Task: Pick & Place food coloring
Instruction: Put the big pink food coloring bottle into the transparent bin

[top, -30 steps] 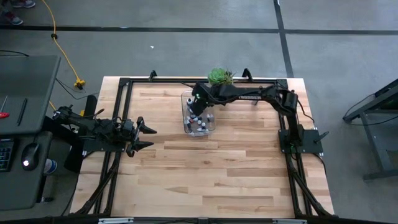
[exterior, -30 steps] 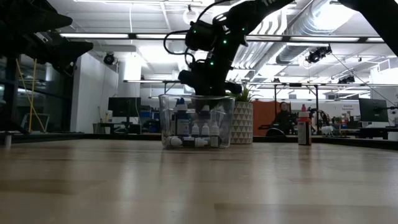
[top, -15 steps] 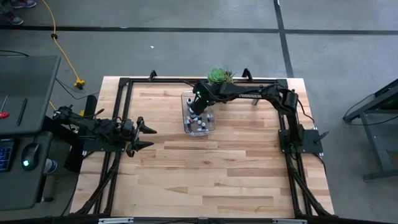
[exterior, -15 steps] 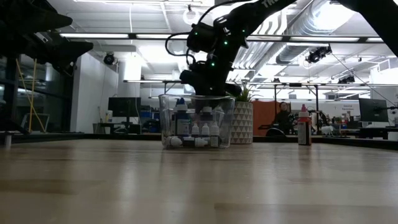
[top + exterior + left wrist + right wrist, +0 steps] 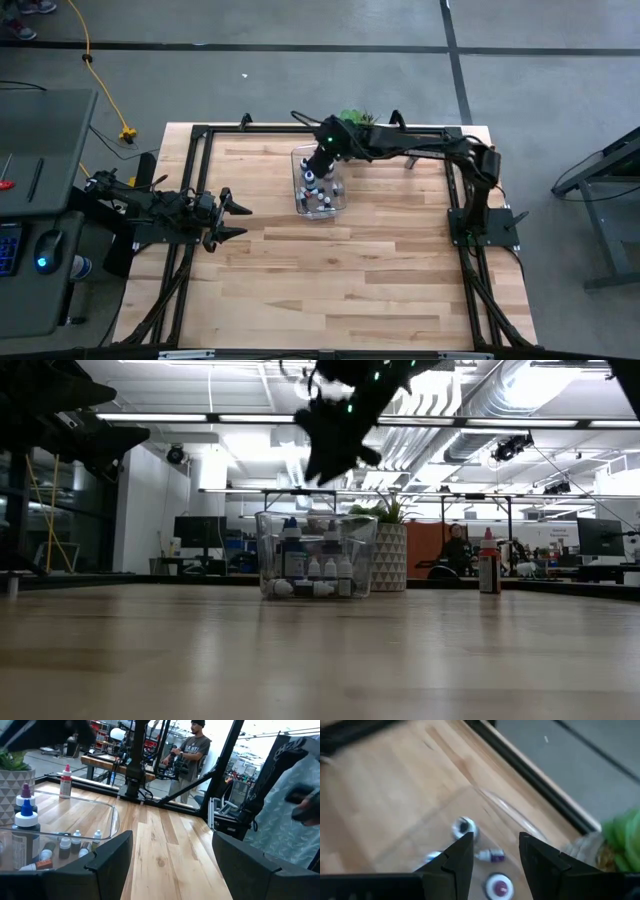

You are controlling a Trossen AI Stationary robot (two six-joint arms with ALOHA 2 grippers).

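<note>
I have the right gripper (image 5: 495,851) hanging above the clear bin (image 5: 322,208), near the table's far edge, just in front of the potted succulent (image 5: 388,556). Its fingers stand apart with nothing between them; through the gap the wrist camera looks down at a slant at bottle caps, so I read the claw as released and empty. In the low view the gripper (image 5: 335,445) is well clear of the bin's rim.

The food coloring bottles (image 5: 315,568) sit in the bin, most upright along its floor, a few lying on their sides, two taller ones with blue caps at one end. One more bottle with a red cap (image 5: 488,572) stands alone on the table, well apart from the bin (whether it belongs to the same set I cannot say). Keeping the gripper high over the bin makes sense: from here I can drop into it or swing away without clipping the wall.

The left gripper (image 5: 235,219) waits at the table's left edge, fingers spread, holding nothing, facing the bin.
</note>
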